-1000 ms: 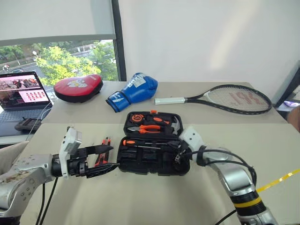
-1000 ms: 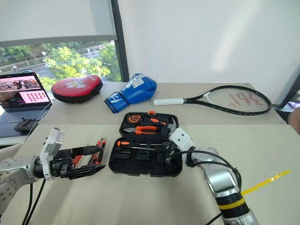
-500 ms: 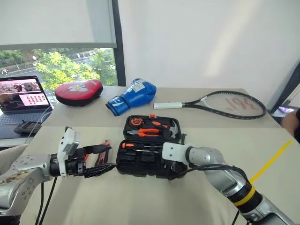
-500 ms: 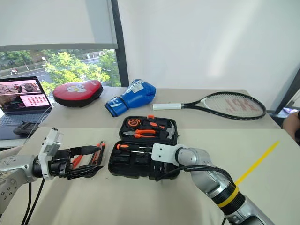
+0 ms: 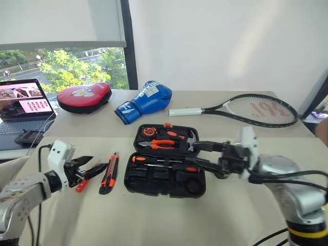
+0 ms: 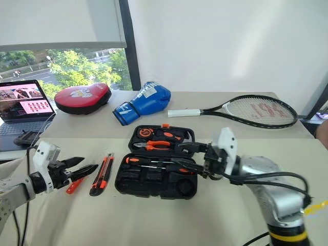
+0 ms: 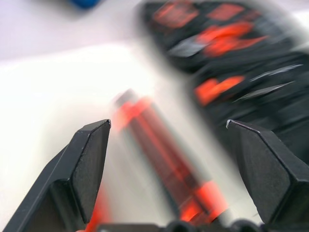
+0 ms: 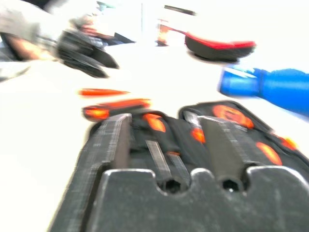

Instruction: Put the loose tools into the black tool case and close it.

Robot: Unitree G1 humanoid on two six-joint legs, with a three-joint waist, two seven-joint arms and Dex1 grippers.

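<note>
The black tool case [image 5: 154, 180] lies open mid-table, with pliers, a hammer and orange-handled screwdrivers [image 5: 154, 159] in its slots and a round black roll [image 5: 192, 185] at its front right corner. Left of it lie a black-and-orange utility knife [image 5: 108, 173] and a loose orange screwdriver [image 5: 81, 185]. My left gripper [image 5: 98, 162] is open, just left of the knife and above the loose screwdriver; its blurred wrist view has the knife [image 7: 159, 154] between the fingers [image 7: 91, 164]. My right gripper [image 5: 190, 154] is open over the case's right side, holding nothing.
A blue boxing glove [image 5: 146, 100], a red oval pad [image 5: 84, 96] and a tennis racket [image 5: 246, 108] lie at the back of the table. A laptop [image 5: 23, 107] stands at the far left. Bare tabletop [image 5: 154, 220] lies in front of the case.
My right gripper has opened and swung from the case's front edge to its right side. My left gripper has moved left, away from the case, to beside the knife. The camera has shifted.
</note>
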